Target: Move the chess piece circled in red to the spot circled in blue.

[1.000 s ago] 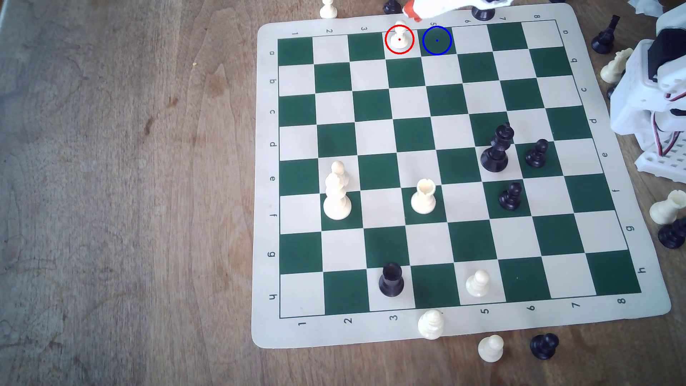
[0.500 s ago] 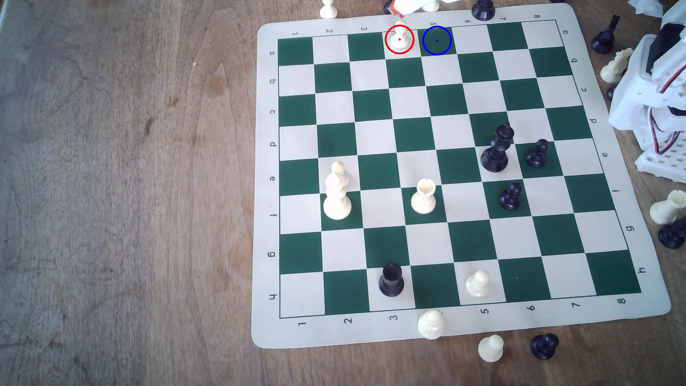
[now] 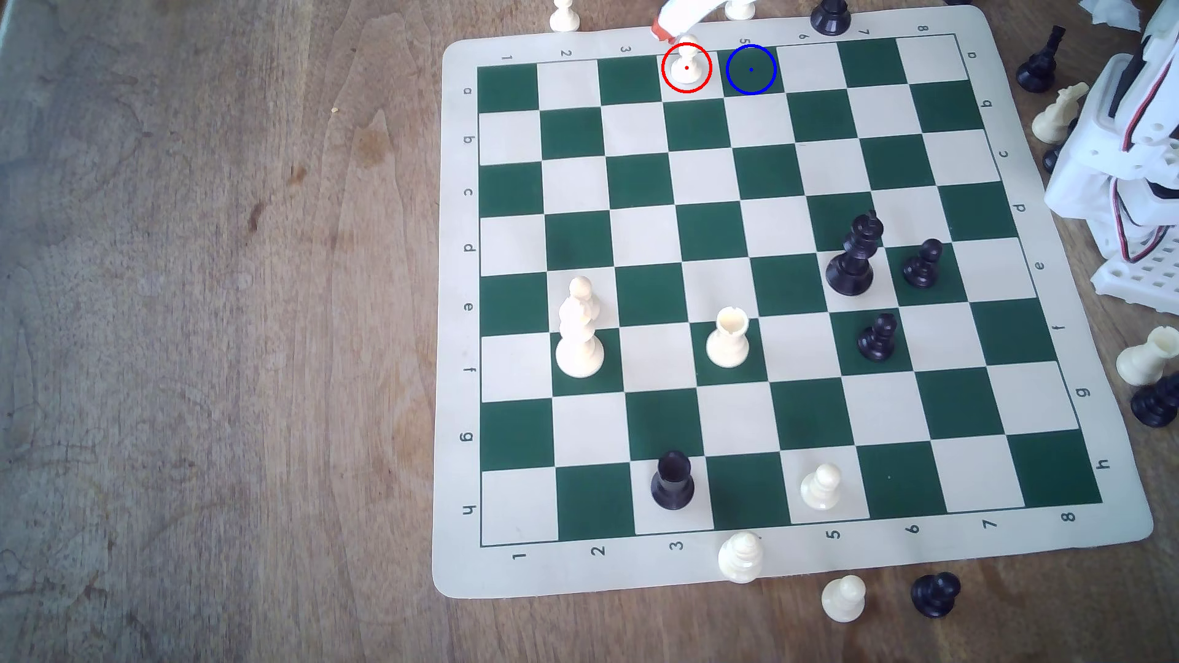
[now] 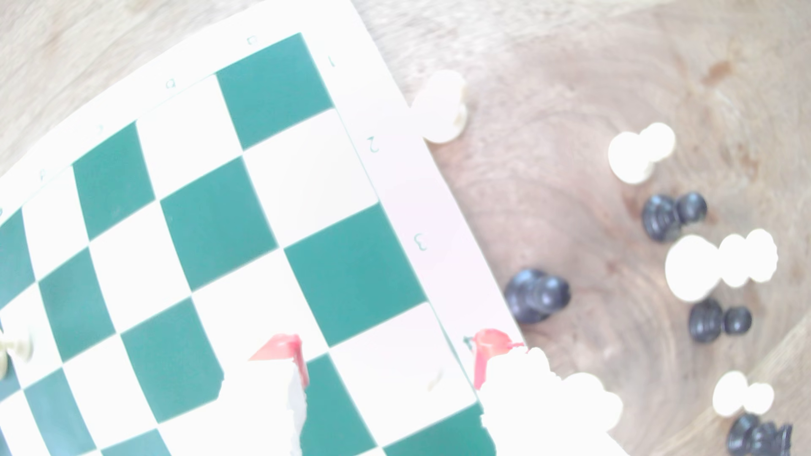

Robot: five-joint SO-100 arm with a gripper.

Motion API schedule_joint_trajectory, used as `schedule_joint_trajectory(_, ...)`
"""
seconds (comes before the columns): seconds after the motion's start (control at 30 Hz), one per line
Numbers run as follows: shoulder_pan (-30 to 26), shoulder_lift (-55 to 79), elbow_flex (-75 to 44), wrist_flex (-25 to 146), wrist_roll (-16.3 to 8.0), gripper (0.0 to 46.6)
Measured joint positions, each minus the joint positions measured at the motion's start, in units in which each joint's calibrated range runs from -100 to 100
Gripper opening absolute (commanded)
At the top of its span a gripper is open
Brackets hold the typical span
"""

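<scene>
The cream pawn (image 3: 686,64) stands upright on a cream square in the board's far row, under the printed 4, inside the red ring. Just beside the pawn, toward the exterior view's right, lies the dark green square with the blue ring (image 3: 751,69) and its centre dot; no piece stands on it. Just beyond the pawn, at the board's far border, hangs the end effector (image 3: 677,25), white with red tips, its lower tip close above the pawn's head; whether it touches the head cannot be told. In the wrist view the end effector (image 4: 388,357) has its two red-tipped fingers (image 4: 285,350) spread well apart, with the cream edge square lying between them; the pawn there is washed out by glare and cannot be made out.

The chessboard (image 3: 459,319) is a green-and-cream mat on the wooden table (image 3: 223,319). Farther from the pawn, toward the near side, stand a cream rook (image 3: 728,338), a tall cream piece (image 3: 579,347) with a second cream pawn (image 3: 582,290) close behind it, a black king (image 3: 853,255), two black pawns (image 3: 924,263) and a black rook (image 3: 672,481). Off the mat, loose cream and black pieces lie on the table beyond the pawn's edge of the board, and the arm's white base (image 3: 1123,172) stands at the exterior view's right.
</scene>
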Motion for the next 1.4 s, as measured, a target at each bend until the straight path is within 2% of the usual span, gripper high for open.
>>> schedule_joint_trajectory(0.13, 0.0, 2.8, 0.0, -1.8, 0.0, 17.8)
schedule_joint_trajectory(0.5, 0.6, 7.0, 0.9, -5.6, 0.0, 15.7)
schedule_joint_trajectory(1.4, -0.6, 7.3, 5.0, -6.5, -0.4, 16.0)
